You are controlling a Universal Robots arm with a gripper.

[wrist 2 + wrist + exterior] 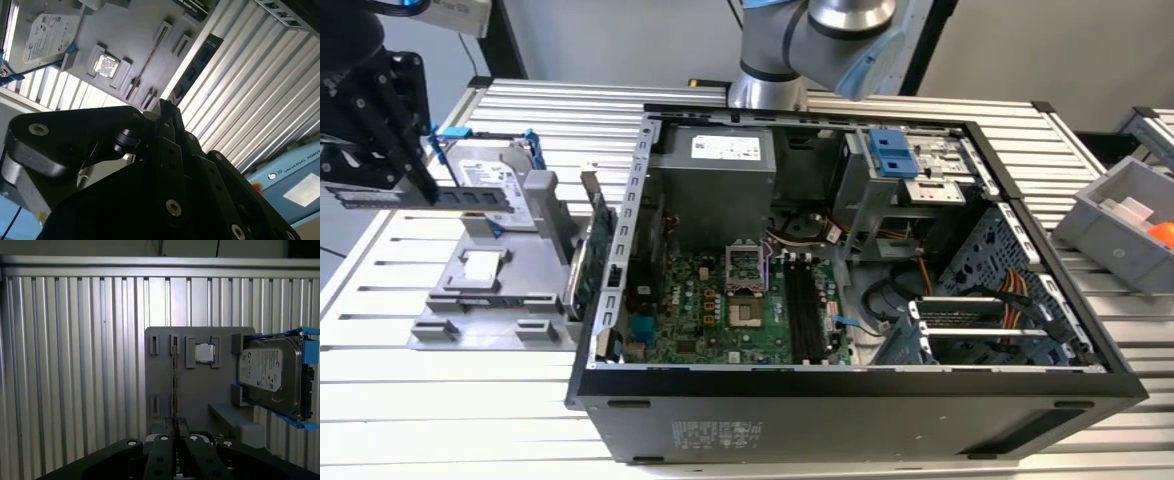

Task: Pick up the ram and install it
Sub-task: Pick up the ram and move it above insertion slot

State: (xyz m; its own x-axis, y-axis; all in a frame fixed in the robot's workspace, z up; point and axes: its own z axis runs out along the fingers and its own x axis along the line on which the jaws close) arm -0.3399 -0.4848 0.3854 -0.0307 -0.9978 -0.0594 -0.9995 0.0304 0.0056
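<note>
Ram (447, 194), slim dark circuit stick, clamped edge-on in black claw (176, 426), aloft over grey holder tray (200, 390), outside open computer case (854, 410). Risk: gripped stick may tilt in transit, missing the slot.

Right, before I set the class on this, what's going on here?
The robot arm's gripper is shut on the ram, holding it in the air over the grey holder where the hard drive stands. This is beside the open computer case, on the exterior view's left. The ram has not yet reached the motherboard inside the case.
</note>
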